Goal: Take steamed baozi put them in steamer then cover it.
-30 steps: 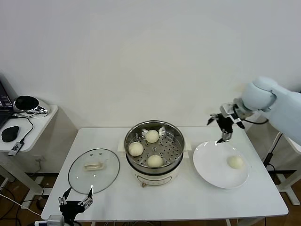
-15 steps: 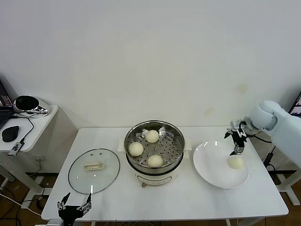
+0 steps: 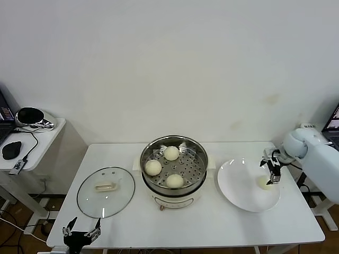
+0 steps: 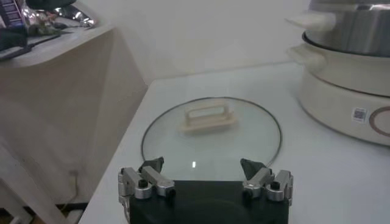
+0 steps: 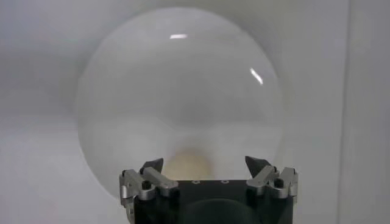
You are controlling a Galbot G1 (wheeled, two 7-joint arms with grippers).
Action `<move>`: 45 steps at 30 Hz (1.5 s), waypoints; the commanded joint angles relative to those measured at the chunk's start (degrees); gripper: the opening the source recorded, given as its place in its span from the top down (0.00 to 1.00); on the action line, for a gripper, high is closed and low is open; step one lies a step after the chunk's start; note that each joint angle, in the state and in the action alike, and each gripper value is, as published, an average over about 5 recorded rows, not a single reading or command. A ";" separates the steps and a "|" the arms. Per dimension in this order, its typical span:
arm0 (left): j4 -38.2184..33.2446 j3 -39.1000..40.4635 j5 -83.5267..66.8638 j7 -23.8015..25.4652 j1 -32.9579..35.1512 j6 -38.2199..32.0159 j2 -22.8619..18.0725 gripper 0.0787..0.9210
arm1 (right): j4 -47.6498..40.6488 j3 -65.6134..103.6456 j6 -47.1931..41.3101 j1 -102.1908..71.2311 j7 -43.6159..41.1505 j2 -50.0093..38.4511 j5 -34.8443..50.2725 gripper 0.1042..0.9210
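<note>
Right gripper (image 3: 272, 174) lowered, spread, half hiding last baozi (image 3: 262, 182), perhaps touching, left gripper (image 3: 80, 232) spread

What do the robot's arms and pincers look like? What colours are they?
The right arm has a smooth, rounded white shell. Its right pincer is small and dark with silvery metal parts. Close up, each pincer has a black block body, shiny silver knuckles with dark screws, and short black pointed fingertips. The left pincer looks the same: black base, silver joints, dark tips.
</note>
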 commanded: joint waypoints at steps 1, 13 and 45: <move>0.52 -0.09 0.12 0.31 -0.29 -0.01 -0.07 0.12 | -6.50 3.53 2.95 -3.85 2.49 3.06 -7.21 0.12; 1.47 -0.06 0.48 0.21 -0.61 -0.15 -0.27 0.12 | -9.31 3.88 4.20 -3.90 3.42 5.73 -8.84 0.12; 2.04 1.10 0.80 0.06 -1.65 -0.22 -0.03 0.12 | -3.81 -2.43 -0.80 1.30 2.12 0.65 2.70 0.39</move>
